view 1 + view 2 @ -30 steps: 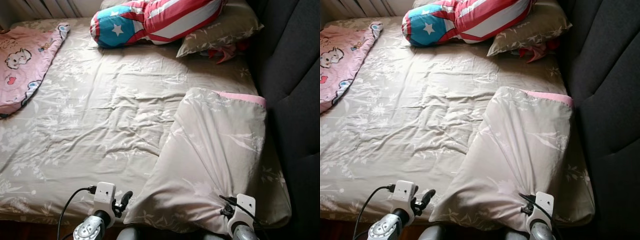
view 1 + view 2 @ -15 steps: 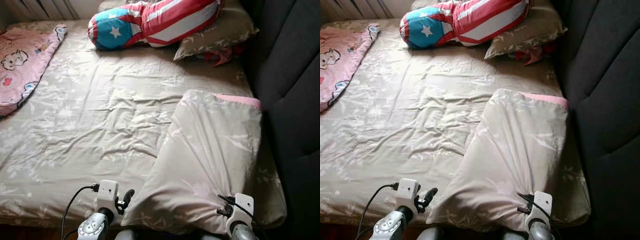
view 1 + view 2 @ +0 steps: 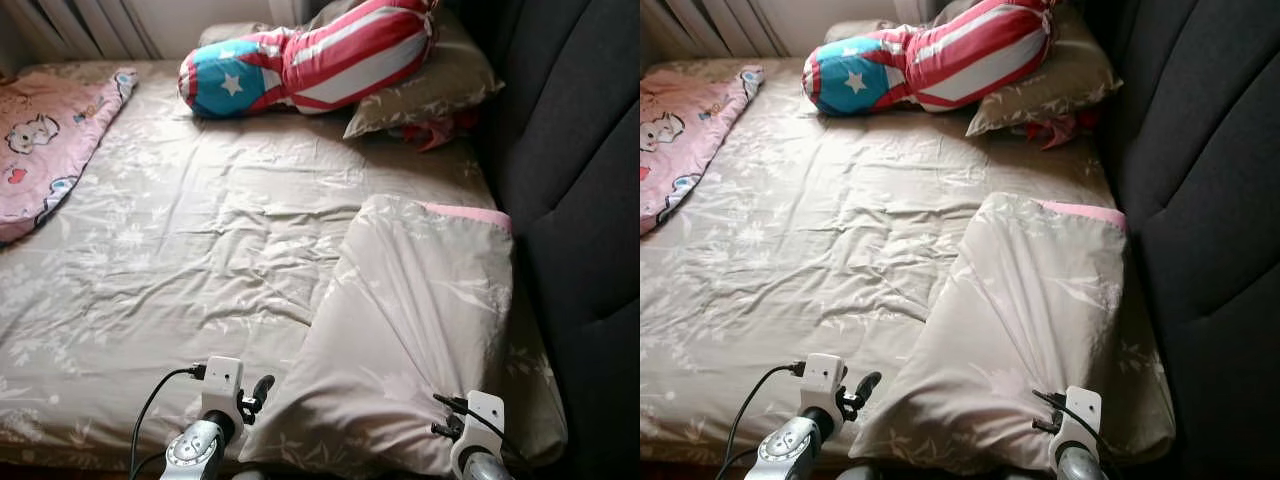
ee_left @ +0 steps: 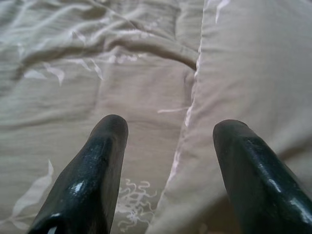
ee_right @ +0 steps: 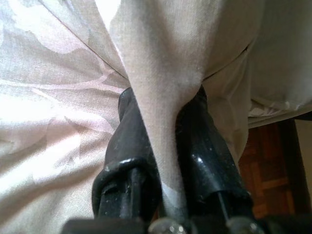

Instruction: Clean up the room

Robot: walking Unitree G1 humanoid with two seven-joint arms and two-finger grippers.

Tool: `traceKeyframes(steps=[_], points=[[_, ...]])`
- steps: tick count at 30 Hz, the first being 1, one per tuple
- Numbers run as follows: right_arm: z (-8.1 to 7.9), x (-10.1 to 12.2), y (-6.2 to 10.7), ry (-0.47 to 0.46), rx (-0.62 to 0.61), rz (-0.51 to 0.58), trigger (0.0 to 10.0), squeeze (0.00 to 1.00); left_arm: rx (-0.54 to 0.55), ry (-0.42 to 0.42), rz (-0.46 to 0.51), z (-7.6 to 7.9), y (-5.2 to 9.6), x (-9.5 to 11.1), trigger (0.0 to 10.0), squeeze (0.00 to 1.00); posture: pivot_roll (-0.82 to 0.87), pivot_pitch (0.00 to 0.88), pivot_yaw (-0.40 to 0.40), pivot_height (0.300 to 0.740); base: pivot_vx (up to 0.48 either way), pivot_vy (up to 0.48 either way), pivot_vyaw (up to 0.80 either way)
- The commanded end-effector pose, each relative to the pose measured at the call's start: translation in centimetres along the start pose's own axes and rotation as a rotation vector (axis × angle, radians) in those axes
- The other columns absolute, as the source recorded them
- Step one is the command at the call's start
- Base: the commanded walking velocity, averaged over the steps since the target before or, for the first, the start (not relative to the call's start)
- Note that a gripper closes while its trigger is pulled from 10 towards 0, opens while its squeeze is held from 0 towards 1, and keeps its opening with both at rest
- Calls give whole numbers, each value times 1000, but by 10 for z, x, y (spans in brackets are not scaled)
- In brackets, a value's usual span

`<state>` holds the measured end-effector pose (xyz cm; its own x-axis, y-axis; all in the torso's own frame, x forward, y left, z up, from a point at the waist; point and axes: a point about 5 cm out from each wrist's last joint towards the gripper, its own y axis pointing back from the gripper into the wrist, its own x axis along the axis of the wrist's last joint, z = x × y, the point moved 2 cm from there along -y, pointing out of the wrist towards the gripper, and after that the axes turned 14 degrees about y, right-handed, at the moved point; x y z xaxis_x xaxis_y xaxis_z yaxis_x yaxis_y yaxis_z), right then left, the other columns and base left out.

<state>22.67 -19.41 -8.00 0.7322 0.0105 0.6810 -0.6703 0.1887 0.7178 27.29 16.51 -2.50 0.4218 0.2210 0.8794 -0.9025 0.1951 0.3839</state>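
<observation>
The step in hand looks like straightening the bedding. The right end effector (image 5: 163, 161) is pinching a fold of the beige pillow (image 3: 420, 320), which lies along the bed's (image 3: 180, 260) right edge beside the dark headboard (image 3: 580, 180), with its near end at the front edge. The left end effector (image 4: 168, 161) hovers spread over the sheet just beside the pillow's left edge, holding nothing. Next, the pillow probably needs carrying toward the far right corner, beside the striped cushion (image 3: 300, 60), with the pinch kept firm.
</observation>
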Motion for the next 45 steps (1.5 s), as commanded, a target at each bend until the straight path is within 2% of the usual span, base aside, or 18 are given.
traceKeyframes(steps=[1,6,7,8,9,11,13,14,17,21,27,30,31,32,33,34,38,45], points=[[18,-17,2,-15,-73,-75,0,0,25,19,-19,-4,4,-8,10000,0,-34,113,11,683,0,0,0],[82,23,-1,-81,-292,42,0,0,25,19,-13,-4,3,-7,10000,0,-55,106,9,683,0,0,0],[82,23,-1,-81,-292,42,0,0,25,19,-13,-4,3,-7,10000,0,-55,106,9,683,0,0,0],[104,39,1,-77,-356,94,0,0,24,18,-13,-3,3,-7,10000,0,-56,108,8,683,0,0,0],[111,44,2,-71,-376,110,0,0,24,18,-14,-3,2,-7,10000,0,-58,110,8,683,0,0,0],[145,63,10,-88,-491,168,0,0,25,20,-14,-3,2,-7,10000,0,-60,111,8,683,0,0,0],[153,68,12,-95,-523,181,0,0,25,20,-13,-3,2,-7,10000,0,-60,111,8,683,0,0,0],[174,81,19,-99,-598,217,0,0,25,20,-13,-3,2,-7,10000,0,-66,110,8,683,0,0,0],[189,93,26,-93,-648,254,0,0,25,20,-15,-3,2,-7,10000,0,-68,111,8,683,0,0,0],[182,92,22,-93,-611,246,0,0,25,18,-21,-3,2,-9,10000,0,-74,113,9,683,0,0,0],[151,53,12,-132,-533,115,0,0,30,18,-35,-4,4,-12,10000,0,-61,119,10,683,0,0,0],[132,24,8,-200,-472,6,0,0,35,16,-43,-6,5,-15,10000,0,-60,121,11,683,0,0,0],[129,19,8,-196,-462,-10,863,0,36,16,-44,-6,5,-15,10000,0,-58,122,10,683,0,0,0],[127,16,8,-192,-454,-21,863,0,36,16,-45,-6,5,-15,10000,0,-58,122,10,683,0,0,0],[125,14,7,-185,-448,-26,3294,0,37,16,-46,-6,6,-15,10000,0,-57,123,10,683,0,0,0],[123,13,7,-179,-440,-26,10000,0,37,16,-47,-6,6,-16,10000,0,-57,123,10,683,0,0,0],[110,14,4,-145,-371,-5,10000,0,43,18,-61,-6,6,-19,10000,0,-62,124,5,683,0,0,0],[107,22,3,-116,-356,33,10000,0,47,25,-68,-3,6,-23,10000,0,-59,124,-1,683,0,0,0]])
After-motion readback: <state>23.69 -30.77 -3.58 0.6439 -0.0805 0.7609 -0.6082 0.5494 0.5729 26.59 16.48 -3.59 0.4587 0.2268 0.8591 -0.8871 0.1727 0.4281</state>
